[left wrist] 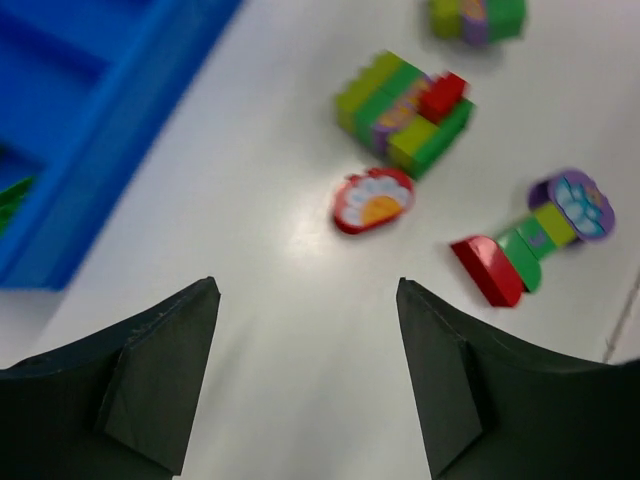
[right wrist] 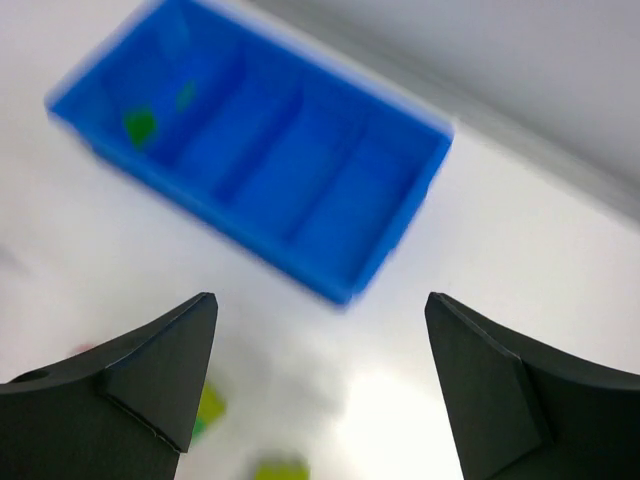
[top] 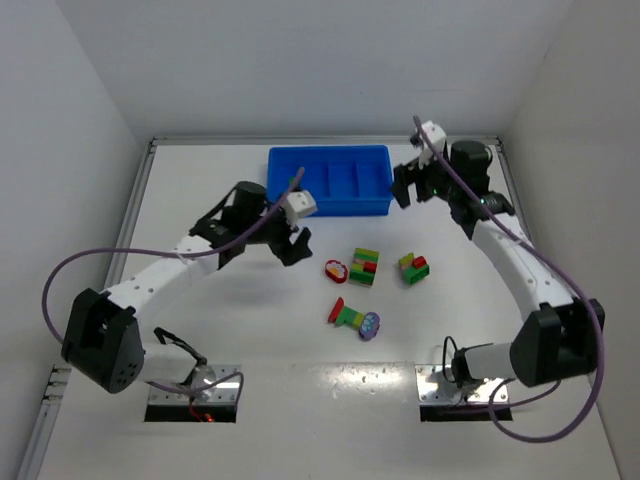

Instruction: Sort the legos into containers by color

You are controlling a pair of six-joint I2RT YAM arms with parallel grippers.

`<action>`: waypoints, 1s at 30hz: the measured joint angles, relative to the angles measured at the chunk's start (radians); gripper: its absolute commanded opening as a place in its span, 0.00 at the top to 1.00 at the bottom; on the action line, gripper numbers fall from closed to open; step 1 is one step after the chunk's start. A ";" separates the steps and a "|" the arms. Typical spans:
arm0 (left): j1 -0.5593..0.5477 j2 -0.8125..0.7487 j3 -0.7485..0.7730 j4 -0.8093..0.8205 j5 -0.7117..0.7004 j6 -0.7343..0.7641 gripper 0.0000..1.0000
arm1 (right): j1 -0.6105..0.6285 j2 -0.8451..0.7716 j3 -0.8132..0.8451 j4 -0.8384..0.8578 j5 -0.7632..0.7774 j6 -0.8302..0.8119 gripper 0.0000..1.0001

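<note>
Mostly clumped legos (top: 365, 267) — green, red, yellow, purple — near blue tray (top: 330, 206).

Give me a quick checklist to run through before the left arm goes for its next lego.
1. Left gripper open and empty: ok.
2. Right gripper open, empty, beside the tray and away from the left arm: ok.
3. Red daisy brick lying alone, apart from the stacks: ok.
4. Other legos ready as single colours: not ok; the nearest clump mixes several colours.
5. Compartment for red decided: cannot tell; only a green brick shows, in one end compartment.
</note>
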 measured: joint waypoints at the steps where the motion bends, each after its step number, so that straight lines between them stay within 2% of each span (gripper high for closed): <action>1: -0.047 0.017 -0.006 -0.006 -0.003 0.026 0.23 | -0.008 -0.041 -0.064 -0.017 -0.001 -0.021 0.15; 4: -0.148 0.080 -0.009 -0.029 -0.003 0.108 0.16 | -0.016 -0.142 -0.245 -0.098 -0.009 -0.079 0.15; 7: -0.201 0.172 -0.004 -0.068 0.014 0.229 0.11 | -0.035 -0.203 -0.340 -0.194 -0.020 -0.119 0.15; 16: -0.189 0.463 0.166 -0.202 0.129 0.579 0.08 | -0.167 -0.256 -0.351 -0.283 -0.126 -0.139 0.15; 22: -0.185 0.571 0.249 -0.218 0.155 0.675 0.08 | -0.214 -0.248 -0.351 -0.282 -0.204 -0.110 0.15; 30: -0.191 0.637 0.288 -0.214 0.155 0.713 0.08 | -0.283 -0.233 -0.352 -0.282 -0.264 -0.097 0.15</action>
